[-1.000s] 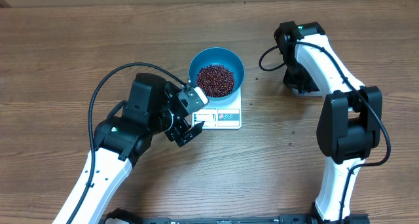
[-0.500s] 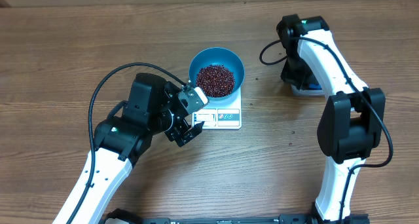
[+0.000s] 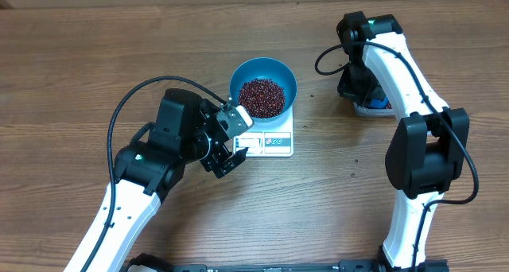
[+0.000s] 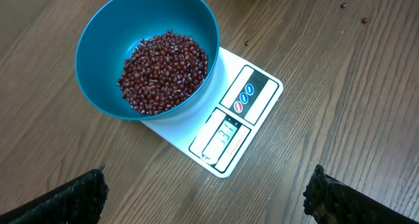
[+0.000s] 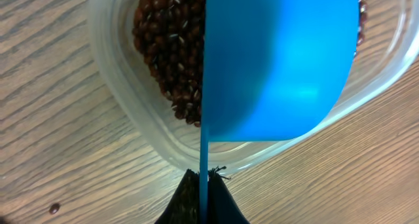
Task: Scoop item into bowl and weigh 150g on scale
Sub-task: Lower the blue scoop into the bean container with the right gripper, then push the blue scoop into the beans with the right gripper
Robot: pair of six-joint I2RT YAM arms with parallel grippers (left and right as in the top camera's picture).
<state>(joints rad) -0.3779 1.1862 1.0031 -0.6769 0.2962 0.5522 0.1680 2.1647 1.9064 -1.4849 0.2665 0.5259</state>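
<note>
The blue bowl (image 3: 263,71) stands on the white scale (image 3: 274,142) and holds a heap of red-brown beans (image 3: 262,97). In the left wrist view the bowl (image 4: 105,47) with its beans (image 4: 163,70) covers the far part of the scale (image 4: 255,96). My left gripper (image 3: 232,135) is wide open just left of the scale, nothing between its fingers (image 4: 78,198). My right gripper (image 5: 203,179) is shut on the thin handle of a blue scoop (image 5: 281,60). The scoop hangs over a clear tub (image 5: 108,73) with more beans (image 5: 170,47).
The clear tub (image 3: 371,109) sits at the back right, mostly hidden under the right arm. A few stray beans (image 3: 355,161) lie on the wooden table right of the scale, and one bean (image 5: 54,209) lies near the tub.
The right arm has shifted slightly toward the bowl, so the tub and a bit of blue scoop now show beneath it. The left arm, bowl and scale have not moved.
</note>
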